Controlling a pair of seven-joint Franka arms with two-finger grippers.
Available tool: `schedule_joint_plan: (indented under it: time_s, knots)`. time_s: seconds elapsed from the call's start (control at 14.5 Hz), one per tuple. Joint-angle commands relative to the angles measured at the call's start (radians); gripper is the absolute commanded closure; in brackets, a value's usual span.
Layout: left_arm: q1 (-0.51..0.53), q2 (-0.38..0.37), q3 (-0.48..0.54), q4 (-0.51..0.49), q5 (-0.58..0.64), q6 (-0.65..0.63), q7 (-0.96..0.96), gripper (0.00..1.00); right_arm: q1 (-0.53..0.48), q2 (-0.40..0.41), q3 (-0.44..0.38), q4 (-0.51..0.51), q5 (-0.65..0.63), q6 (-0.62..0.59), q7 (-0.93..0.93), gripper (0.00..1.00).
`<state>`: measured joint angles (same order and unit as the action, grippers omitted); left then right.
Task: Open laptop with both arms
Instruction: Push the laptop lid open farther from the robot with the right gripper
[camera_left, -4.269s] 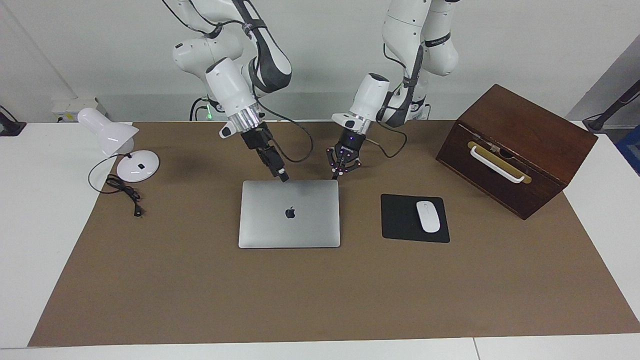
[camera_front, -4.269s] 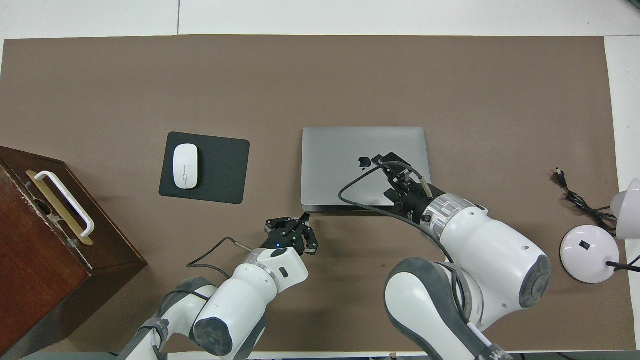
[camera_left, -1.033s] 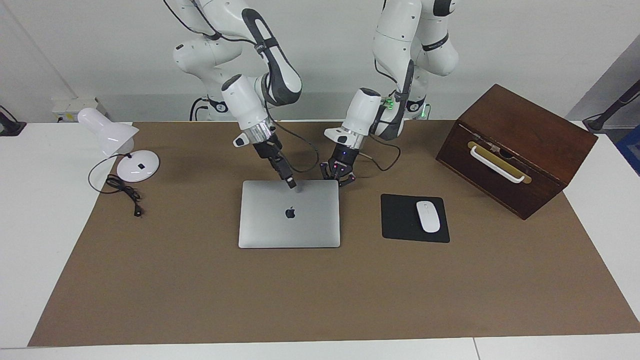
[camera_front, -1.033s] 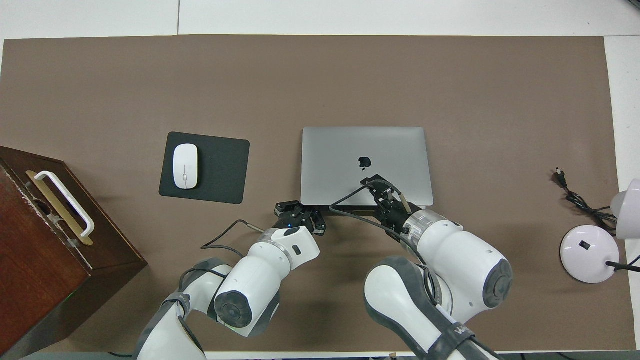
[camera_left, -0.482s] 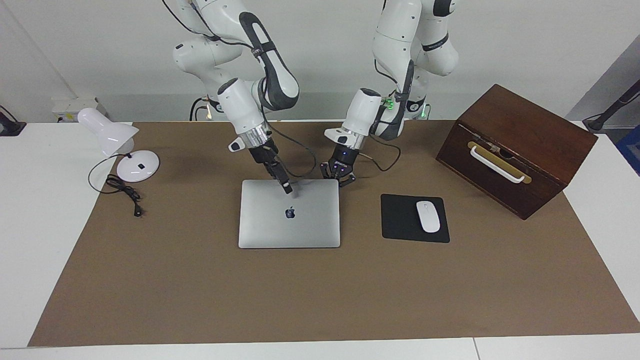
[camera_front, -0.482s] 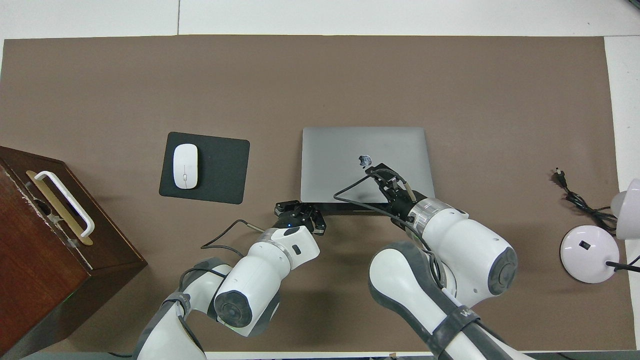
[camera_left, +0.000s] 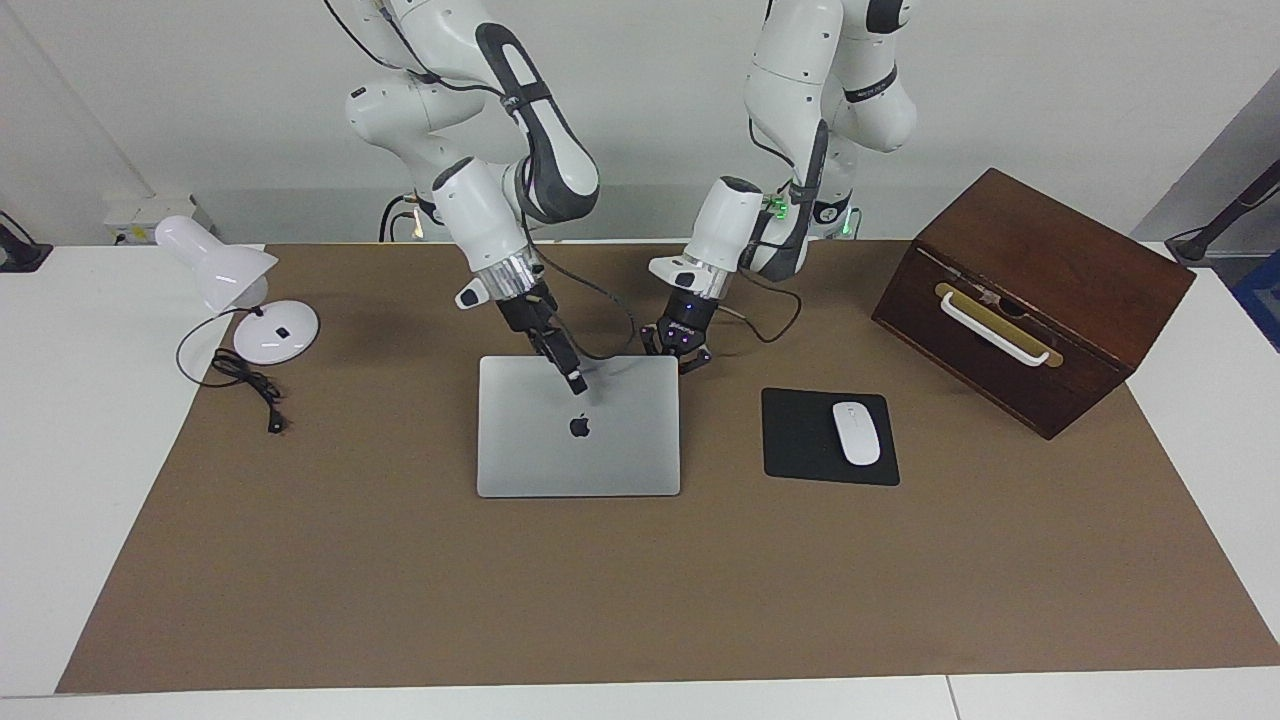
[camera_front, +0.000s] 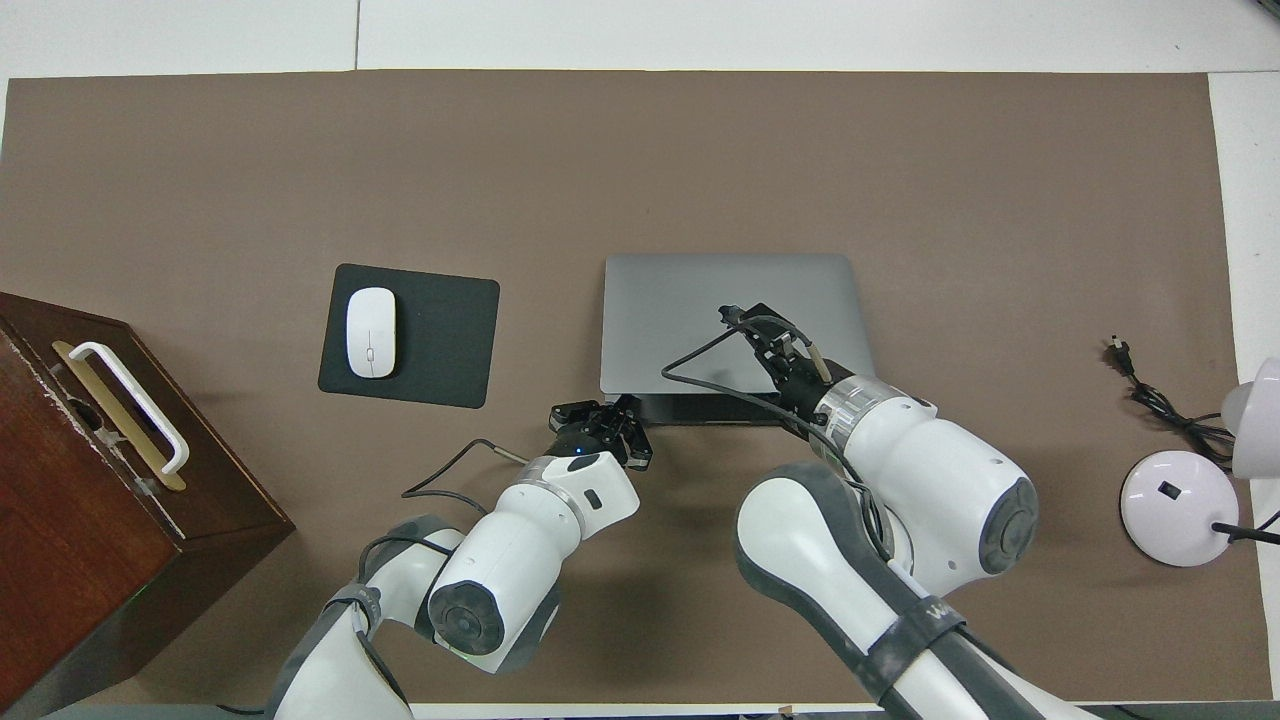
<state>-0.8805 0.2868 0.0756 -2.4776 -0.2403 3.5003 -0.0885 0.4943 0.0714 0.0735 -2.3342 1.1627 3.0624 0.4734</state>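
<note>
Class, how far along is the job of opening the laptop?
Done: both grippers are at the laptop, whose lid looks raised a crack along the edge nearer the robots. In hand: the left gripper is shut at that edge's corner, and the right gripper is over the lid. Left: swinging the lid up; no keys show.

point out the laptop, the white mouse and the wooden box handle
laptop (camera_left: 600, 450), facing view, bare lid below the logo
white mouse (camera_left: 856, 432), facing view, middle of its top
box handle (camera_left: 990, 333), facing view, middle of the white bar

The right claw (camera_left: 576, 384) hovers over the laptop (camera_left: 578, 428) lid, its robot-side edge slightly raised.
</note>
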Motion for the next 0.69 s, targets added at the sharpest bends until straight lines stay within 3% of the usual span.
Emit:
schedule_joint_plan:
  time_s: [0.0,0.62]
  knots:
    - [0.021,0.077,0.007,0.020,0.007,0.005,0.018,1.00,-0.017,0.022,0.009,0.073,0.031,0.010,-0.053,0.00]
    - [0.021,0.080,0.007,0.022,0.009,0.005,0.018,1.00,-0.088,0.056,0.009,0.197,0.029,0.009,-0.134,0.00]
